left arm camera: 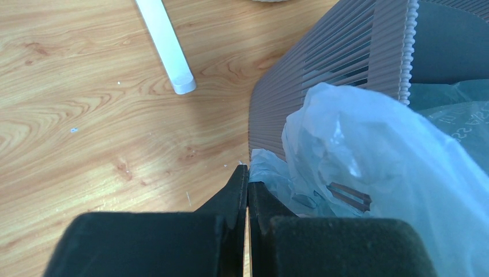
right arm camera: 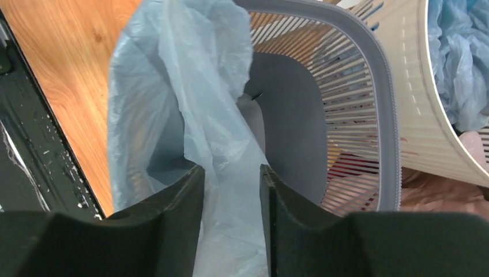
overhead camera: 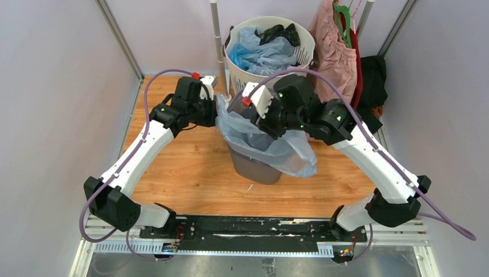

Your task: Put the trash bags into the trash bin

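The dark grey mesh trash bin (overhead camera: 254, 166) stands mid-floor between my arms. A large pale blue see-through trash bag (overhead camera: 291, 151) is draped over its rim and hangs down its front right side. My left gripper (overhead camera: 212, 113) is at the bin's left rim. In the left wrist view its jaws (left arm camera: 248, 176) are shut, with the bag's edge (left arm camera: 375, 150) at their tips beside the bin wall (left arm camera: 334, 75). My right gripper (overhead camera: 271, 124) hovers over the bin mouth. It (right arm camera: 230, 173) is open, with the bag (right arm camera: 190, 86) hanging between the fingers inside the bin rim (right arm camera: 369, 69).
A round white slotted basket (overhead camera: 303, 57) stands right behind the bin, holding more blue bags (overhead camera: 259, 55) and a black item. Pink clothing (overhead camera: 334, 55) hangs on a rack at the back right. A white rack pole (left arm camera: 167, 46) stands by the bin's left.
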Robot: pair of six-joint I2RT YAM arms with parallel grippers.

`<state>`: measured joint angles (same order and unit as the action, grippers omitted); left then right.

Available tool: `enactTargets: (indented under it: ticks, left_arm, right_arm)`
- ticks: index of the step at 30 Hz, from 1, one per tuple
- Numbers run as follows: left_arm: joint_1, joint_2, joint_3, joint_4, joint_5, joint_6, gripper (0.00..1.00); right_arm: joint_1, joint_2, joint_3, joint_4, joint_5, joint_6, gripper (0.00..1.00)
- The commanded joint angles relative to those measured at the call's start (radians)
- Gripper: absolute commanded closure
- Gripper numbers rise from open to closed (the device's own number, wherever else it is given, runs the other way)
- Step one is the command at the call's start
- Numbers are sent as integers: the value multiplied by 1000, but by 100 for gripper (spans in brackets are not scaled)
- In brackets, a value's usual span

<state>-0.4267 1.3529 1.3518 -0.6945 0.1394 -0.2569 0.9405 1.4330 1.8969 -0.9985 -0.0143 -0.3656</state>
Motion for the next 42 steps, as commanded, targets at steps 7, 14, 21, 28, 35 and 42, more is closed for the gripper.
enactTargets:
  ticks: [7, 14, 21, 28, 35, 42]
  left_arm:
    - [9, -1, 32, -8, 26, 24, 100]
    - [9, -20, 40, -14, 25, 31, 100]
    - [9, -30, 28, -9, 32, 30, 100]
    - [9, -30, 17, 6, 46, 23, 100]
    - [9, -33, 15, 6, 50, 22, 100]
    - [9, -30, 1, 10, 59, 24, 100]
  right_arm:
    - [-172, 21, -42, 40, -176, 56, 88]
    - [-209, 40, -44, 79, -152, 76, 100]
    - [-342, 35, -21, 137, -102, 143, 100]
    - [-466, 67, -2, 189, -124, 189, 100]
    - [-577, 140, 11, 219, -177, 230, 100]
    - [-656, 142, -60, 252, -196, 274, 100]
